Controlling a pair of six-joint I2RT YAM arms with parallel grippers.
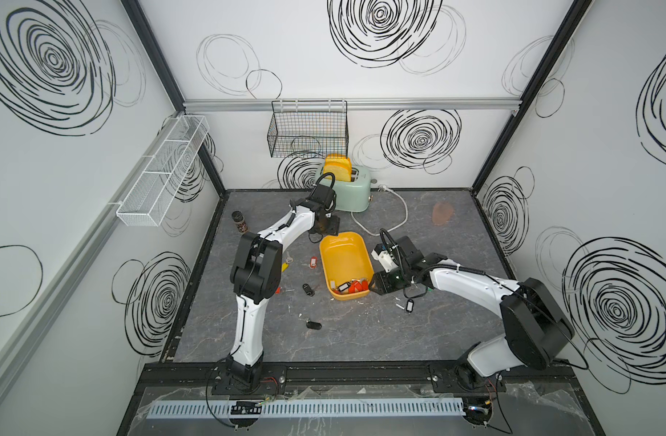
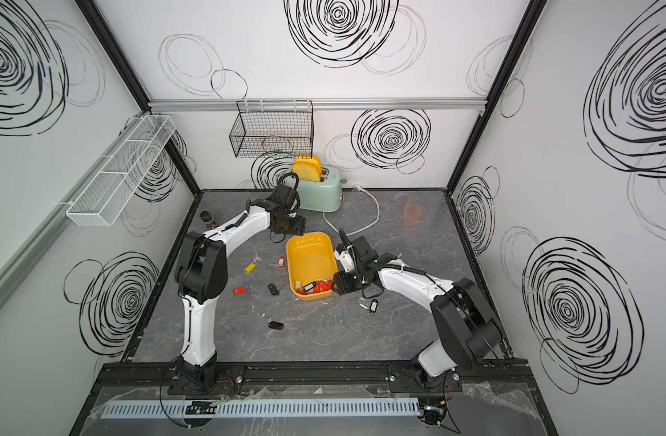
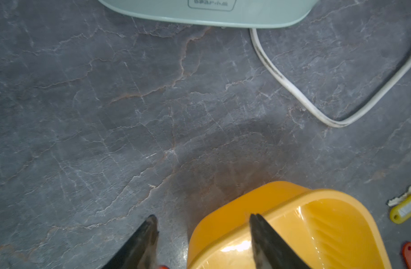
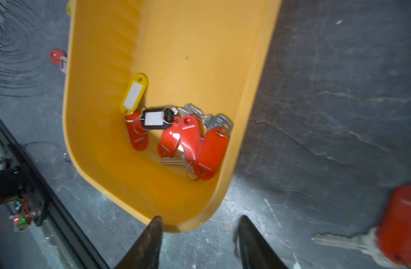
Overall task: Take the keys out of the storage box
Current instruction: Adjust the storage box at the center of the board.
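Dark marbled worktop, walled cell. Right pincer apart and empty, at the near end of the storage box. The keys are heaped in that end. Left pincer apart, astride the far wall. Best approach: dip in and pinch a single tag. Heap overlaps, count unclear. Loose red-tagged key blurred, partly cut off.

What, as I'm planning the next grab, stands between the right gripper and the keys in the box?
The box itself: its end wall separates the right gripper, outside, from the keys piled just inside. Nothing else visible.
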